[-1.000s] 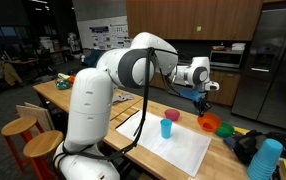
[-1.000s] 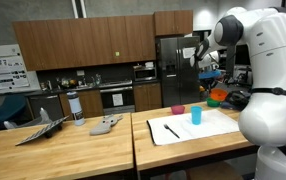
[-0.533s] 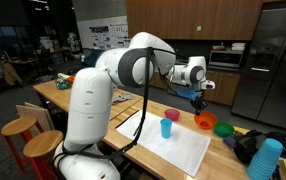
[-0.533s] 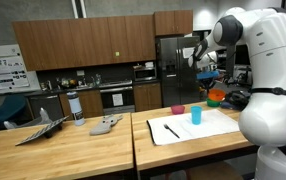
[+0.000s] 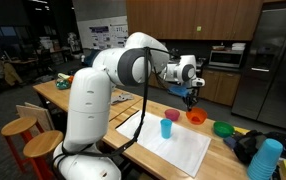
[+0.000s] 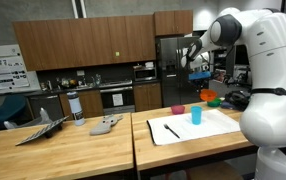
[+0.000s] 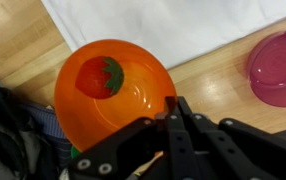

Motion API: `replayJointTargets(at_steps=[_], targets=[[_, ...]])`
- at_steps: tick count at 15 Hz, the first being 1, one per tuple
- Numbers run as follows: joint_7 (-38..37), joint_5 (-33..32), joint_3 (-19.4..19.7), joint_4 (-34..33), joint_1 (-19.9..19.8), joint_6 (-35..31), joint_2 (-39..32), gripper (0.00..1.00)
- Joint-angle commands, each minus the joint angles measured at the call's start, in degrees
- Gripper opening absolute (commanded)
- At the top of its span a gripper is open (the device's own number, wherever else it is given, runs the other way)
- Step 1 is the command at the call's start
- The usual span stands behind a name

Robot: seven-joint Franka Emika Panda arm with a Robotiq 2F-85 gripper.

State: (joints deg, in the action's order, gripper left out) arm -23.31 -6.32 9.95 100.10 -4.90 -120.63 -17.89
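An orange bowl (image 7: 113, 85) with a red and green fruit-like piece (image 7: 96, 76) inside hangs from my gripper (image 7: 176, 108), whose jaws are shut on the bowl's near rim. In both exterior views the orange bowl (image 5: 196, 117) (image 6: 208, 96) is held just above the wooden table, below the gripper (image 5: 190, 99). A pink bowl (image 7: 280, 65) (image 5: 172, 116) sits close by on the wood. A blue cup (image 5: 167, 128) (image 6: 196, 115) stands on the white mat (image 5: 178, 148). A green bowl (image 5: 223, 128) rests apart on the table.
A black fork (image 6: 170, 131) lies on the white mat (image 6: 195, 128). A dark bag (image 5: 245, 146) and a blue cup stack (image 5: 265, 158) sit near the table end. Two wooden stools (image 5: 23, 128) stand beside the robot base. A bottle (image 6: 75, 108) stands on the far table.
The gripper has carried the orange bowl sideways, away from the green bowl and toward the pink bowl and the mat. The green bowl stays where it was.
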Motion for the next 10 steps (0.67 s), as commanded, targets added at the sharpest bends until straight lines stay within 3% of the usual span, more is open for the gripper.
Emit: replayJointTargets(at_steps=[1,10], targets=[[-0.6,0.7,-0.8,0.9,0.9,-0.7,1.4,0.01],[2.4,0.1,-4.1,-1.6,3.7,-0.7,0.3,0.01]])
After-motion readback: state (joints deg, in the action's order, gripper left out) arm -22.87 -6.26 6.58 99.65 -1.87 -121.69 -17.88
